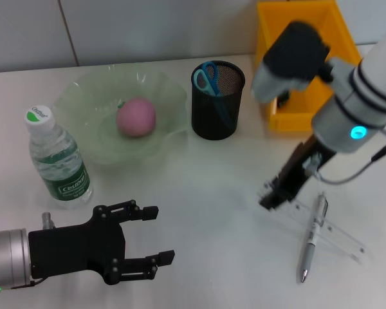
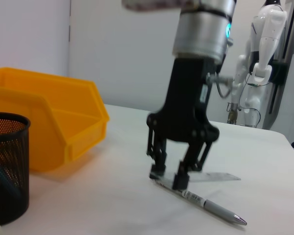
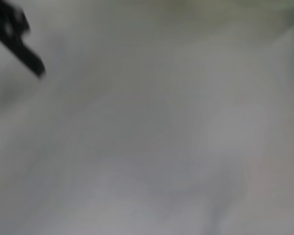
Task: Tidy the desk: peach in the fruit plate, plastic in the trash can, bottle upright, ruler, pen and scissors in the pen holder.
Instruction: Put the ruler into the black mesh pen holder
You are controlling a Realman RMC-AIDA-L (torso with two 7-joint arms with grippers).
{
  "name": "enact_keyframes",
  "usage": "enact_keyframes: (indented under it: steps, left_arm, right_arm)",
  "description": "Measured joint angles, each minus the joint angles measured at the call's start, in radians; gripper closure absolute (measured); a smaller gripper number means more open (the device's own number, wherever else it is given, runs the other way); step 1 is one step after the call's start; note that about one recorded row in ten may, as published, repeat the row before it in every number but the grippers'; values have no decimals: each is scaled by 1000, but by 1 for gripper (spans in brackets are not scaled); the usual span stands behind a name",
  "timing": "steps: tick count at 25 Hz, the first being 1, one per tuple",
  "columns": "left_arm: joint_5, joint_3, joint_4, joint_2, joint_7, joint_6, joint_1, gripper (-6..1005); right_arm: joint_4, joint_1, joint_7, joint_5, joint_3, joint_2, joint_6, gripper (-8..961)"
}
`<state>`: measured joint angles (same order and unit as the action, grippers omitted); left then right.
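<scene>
Peach [image 1: 136, 117] sits in glass fruit plate [image 1: 83, 103]: done. Water bottle [image 1: 56, 158] upright beside it: done. Scissors [image 1: 206, 76] in mesh pen holder [image 1: 217, 109]: done. Pen [image 1: 312, 237] on desk, clear ruler [image 1: 334, 226] in right gripper: outstanding. No plastic waste visible; yellow bin [image 1: 302, 71] at rear. Right gripper [image 2: 170, 176], closed on ruler end, holds it above desk. Left gripper [image 1: 156, 235] idle near front edge, fingers spread, empty.
</scene>
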<state>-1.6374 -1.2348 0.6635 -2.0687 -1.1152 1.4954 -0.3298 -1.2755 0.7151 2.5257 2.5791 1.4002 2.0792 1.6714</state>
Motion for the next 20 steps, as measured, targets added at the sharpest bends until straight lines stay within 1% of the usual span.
enact_keyframes:
  steps: [4, 8, 11, 12, 13, 16, 20]
  left_arm:
    - [0, 0, -1, -1, 1, 0, 0, 188]
    - [0, 0, -3, -1, 5, 0, 0, 188]
    - [0, 0, -4, -1, 6, 0, 0, 188]
    - [0, 0, -4, -1, 7, 0, 0, 188]
    - [0, 0, -4, -1, 7, 0, 0, 188]
    - [0, 0, -4, -1, 9, 2, -1, 188]
    - [-1, 0, -4, -1, 10, 3, -1, 188]
  right_arm:
    - [-87, 8, -9, -29, -108, -2, 31, 569]
    - [-192, 1, -10, -34, -165, -2, 23, 570]
    - [-268, -7, -7, -56, -199, -1, -20, 570]
    - [-306, -16, -7, -76, -216, -1, -64, 570]
    - [-306, -16, -7, -76, -216, -1, -64, 570]
    - [-341, -40, -10, -112, -232, 0, -167, 570]
    - [-331, -73, -57, -207, -237, 2, -333, 570]
